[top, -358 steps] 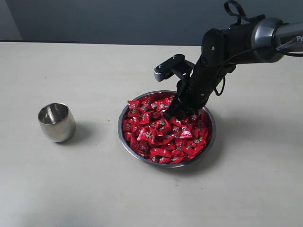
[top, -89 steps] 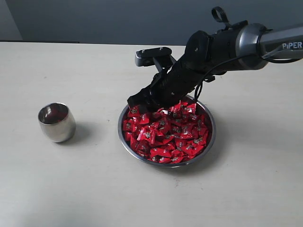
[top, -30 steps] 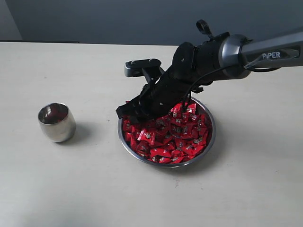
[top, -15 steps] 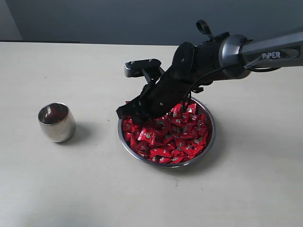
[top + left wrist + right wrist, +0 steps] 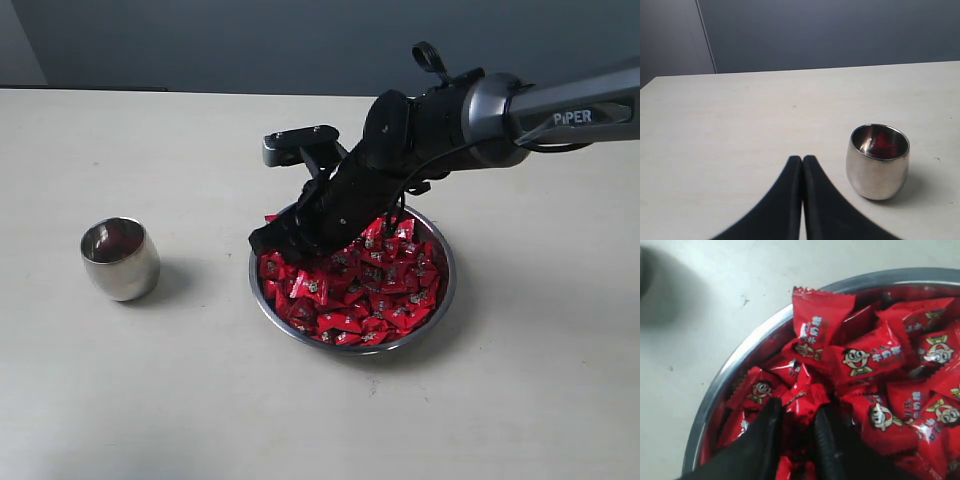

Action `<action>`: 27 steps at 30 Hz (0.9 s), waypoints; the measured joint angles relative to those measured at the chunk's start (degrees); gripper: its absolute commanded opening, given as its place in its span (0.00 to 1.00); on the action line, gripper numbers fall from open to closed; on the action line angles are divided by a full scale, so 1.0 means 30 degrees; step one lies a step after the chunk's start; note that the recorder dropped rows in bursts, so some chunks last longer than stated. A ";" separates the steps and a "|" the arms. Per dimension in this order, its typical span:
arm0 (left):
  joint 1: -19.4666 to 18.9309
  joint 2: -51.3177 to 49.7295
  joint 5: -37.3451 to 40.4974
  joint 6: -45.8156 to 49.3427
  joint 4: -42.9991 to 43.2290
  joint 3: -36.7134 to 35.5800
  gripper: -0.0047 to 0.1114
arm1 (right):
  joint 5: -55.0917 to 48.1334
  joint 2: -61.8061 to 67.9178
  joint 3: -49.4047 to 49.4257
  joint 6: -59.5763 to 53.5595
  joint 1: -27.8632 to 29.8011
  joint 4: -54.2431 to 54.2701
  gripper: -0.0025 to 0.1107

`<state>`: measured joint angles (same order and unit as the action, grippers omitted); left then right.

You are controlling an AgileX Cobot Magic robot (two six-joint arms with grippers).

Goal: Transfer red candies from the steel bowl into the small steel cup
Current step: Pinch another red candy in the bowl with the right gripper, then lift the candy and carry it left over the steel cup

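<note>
Early stage: your right hand (image 5: 797, 412) pinches one of the red candies (image 5: 370, 295) at the cup-side edge of the heaped steel bowl (image 5: 352, 349), the small steel cup (image 5: 878, 172) on the bench (image 5: 150, 400) shows only a little red inside, and your left hand (image 5: 802, 162) is clenched empty near it.

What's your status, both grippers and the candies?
Left gripper shut, empty, near small steel cup. Right gripper shut on red candy in steel bowl. Nothing blocking.

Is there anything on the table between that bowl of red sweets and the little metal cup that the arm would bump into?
Nothing visible. The pale table lies bare between the wide steel bowl and the small steel cup. The right claw pinches one of the shiny red candies.
</note>
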<state>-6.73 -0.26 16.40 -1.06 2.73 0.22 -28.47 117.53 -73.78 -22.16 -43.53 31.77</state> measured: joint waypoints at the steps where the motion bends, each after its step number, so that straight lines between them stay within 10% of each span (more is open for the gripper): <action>1: 0.0000 0.0000 0.0000 0.0000 0.0000 0.0000 0.04 | 0.0000 0.0000 0.0000 0.0000 0.0000 -0.0086 0.13; 27: 0.0000 0.0000 0.0000 0.0000 0.0000 0.0000 0.04 | -0.1116 -0.1678 -0.1345 0.4314 0.0000 -0.5903 0.13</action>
<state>-6.73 -0.26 16.40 -1.06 2.73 0.22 -31.82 112.49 -77.81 -9.22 -43.53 14.06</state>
